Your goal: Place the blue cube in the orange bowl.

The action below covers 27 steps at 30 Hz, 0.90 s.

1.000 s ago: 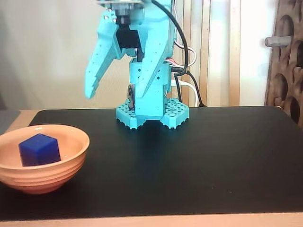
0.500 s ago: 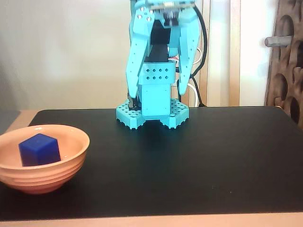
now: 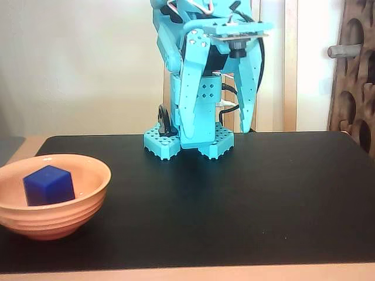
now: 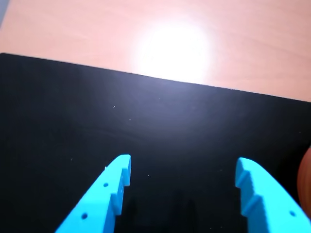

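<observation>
Fixed view: the small, matte, deep-blue cube [image 3: 48,185] rests inside the wide, glossy, peach-orange bowl [image 3: 88,202] with ridged outer rings, which stands on the black mat [image 3: 246,199] at its near left corner. The cube sits left of the bowl's centre and appears to lean against the inner wall, one top corner raised, so it is slightly tilted rather than flat on the bottom; the curved floor of the bowl likely accounts for this. A cube has no long axis; one vertical edge faces the camera, so two side faces show.

The light-turquoise two-finger gripper [image 3: 218,124] hangs fingers-down in front of the arm's perforated turquoise base [image 3: 188,140], well to the right of the bowl and apart from it. Its fingers are spread wide and hold nothing; in the wrist view the gripper [image 4: 182,170] shows only bare mat in the gap, with an orange sliver, probably the bowl, at the right edge.

Judged from this arrangement, the placement is complete, and the empty, raised gripper suggests a retreat toward a rest pose.
</observation>
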Each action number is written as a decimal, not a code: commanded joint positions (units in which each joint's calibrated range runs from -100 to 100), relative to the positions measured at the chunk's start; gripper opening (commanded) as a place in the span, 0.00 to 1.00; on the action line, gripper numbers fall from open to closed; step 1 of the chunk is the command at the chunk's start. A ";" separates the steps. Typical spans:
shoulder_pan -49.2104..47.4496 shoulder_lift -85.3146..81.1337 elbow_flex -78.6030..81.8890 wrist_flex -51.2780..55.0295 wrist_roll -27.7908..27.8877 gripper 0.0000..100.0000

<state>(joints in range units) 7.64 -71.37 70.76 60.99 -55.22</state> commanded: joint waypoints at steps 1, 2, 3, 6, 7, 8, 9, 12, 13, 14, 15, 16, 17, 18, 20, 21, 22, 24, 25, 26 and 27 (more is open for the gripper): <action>2.99 -0.94 -0.07 0.16 0.16 0.25; 3.99 -1.19 1.47 0.08 0.42 0.25; 4.19 -1.45 2.56 -0.01 0.74 0.25; 5.20 -1.53 5.01 0.25 1.10 0.25; 5.90 -1.62 6.74 0.25 1.10 0.25; 6.00 -1.70 7.55 0.08 1.10 0.25; 6.00 -2.13 8.64 -0.27 1.10 0.25; 6.10 -7.07 15.09 -1.75 0.63 0.25; 6.10 -8.61 16.72 -2.19 0.63 0.25; 6.10 -10.31 18.44 -2.62 0.58 0.25; 6.10 -12.19 19.99 -3.06 0.53 0.25; 6.00 -13.89 21.35 -3.15 0.53 0.25; 5.70 -17.38 23.80 -2.71 -0.16 0.25; 5.50 -18.92 24.98 -2.54 -0.63 0.25; 5.70 -21.13 27.43 -2.62 -1.05 0.25; 5.70 -21.99 28.33 -2.80 -1.05 0.25; 5.90 -23.01 29.06 -2.71 -1.05 0.25; 6.00 -23.01 29.24 -2.62 -1.05 0.25; 6.10 -23.01 29.24 -2.62 -1.05 0.25; 6.10 -23.01 29.24 -2.62 -1.05 0.25; 7.40 -23.01 29.24 -2.54 -0.79 0.25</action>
<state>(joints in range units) 12.99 -92.52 99.46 59.75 -55.90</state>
